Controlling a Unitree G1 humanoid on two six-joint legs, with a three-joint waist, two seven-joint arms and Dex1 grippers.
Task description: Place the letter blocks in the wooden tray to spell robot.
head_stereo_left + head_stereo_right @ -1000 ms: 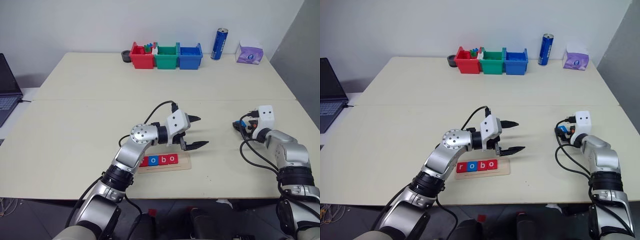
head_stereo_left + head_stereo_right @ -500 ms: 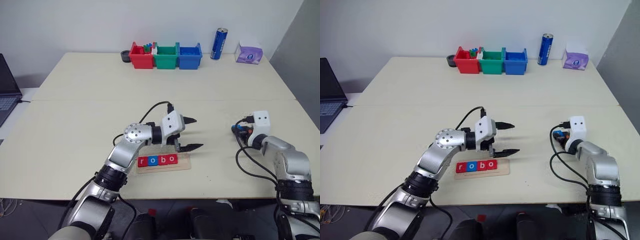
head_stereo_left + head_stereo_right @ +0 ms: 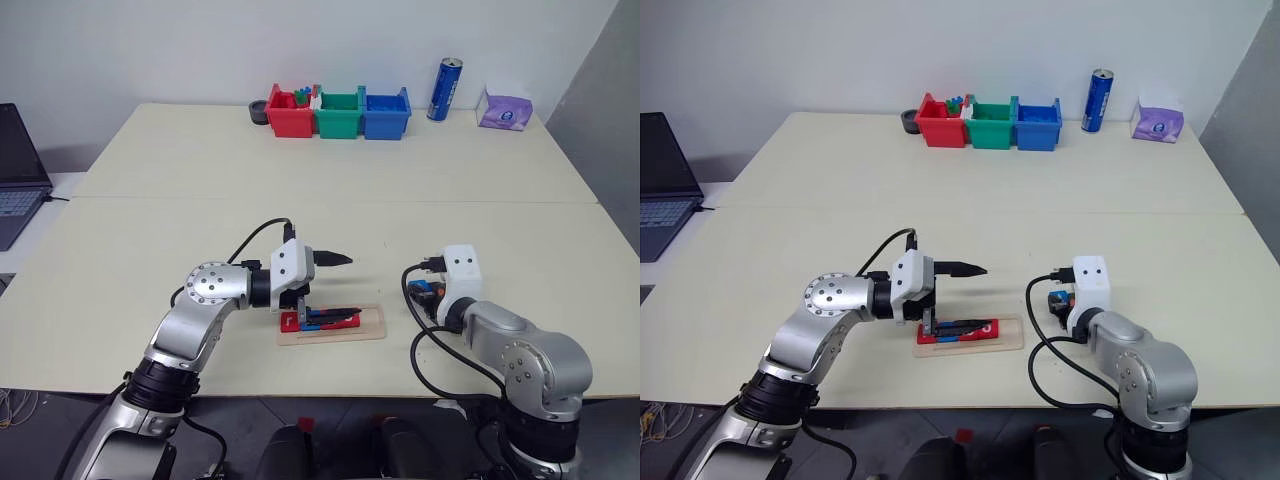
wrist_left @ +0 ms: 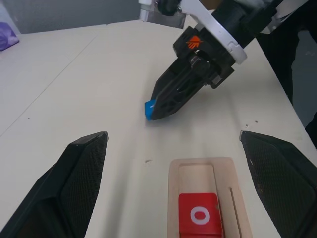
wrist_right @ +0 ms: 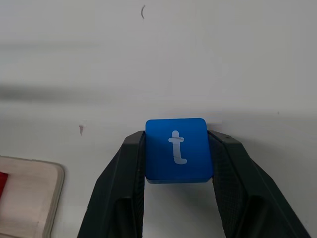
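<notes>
We see the wooden tray [image 3: 332, 326] lying near the front edge of the desk [image 3: 150, 230], a little left of centre, with red and blue letter blocks [image 3: 318, 320] sitting in its groove; from the head view the left arm's lower finger covers part of the row, so we cannot read every letter there, but the left wrist view shows a red block with a white "o" [image 4: 200, 215] in the groove and bare wood beyond it at the tray's right end. Our left end effector [image 3: 335, 286] hangs over the tray, pointing to the right, its two black fingers [image 4: 79, 168] spread wide with nothing between them. Our right end effector [image 4: 153, 110] is just right of the tray, angled down toward the desk, and its fingers [image 5: 126, 163] are clamped on either side of a blue block with a white "t" [image 5: 178, 148]; this block is low over the desk and apart from the tray's right end [image 5: 29, 198]. Along the far edge of the desk stand a red bin [image 3: 291, 114], a green bin [image 3: 338, 113] and a blue bin [image 3: 385, 113] in a row, with a blue can [image 3: 441, 89] and a purple tissue pack [image 3: 504, 108] to their right. A laptop [image 3: 18, 170] sits off the left edge.
</notes>
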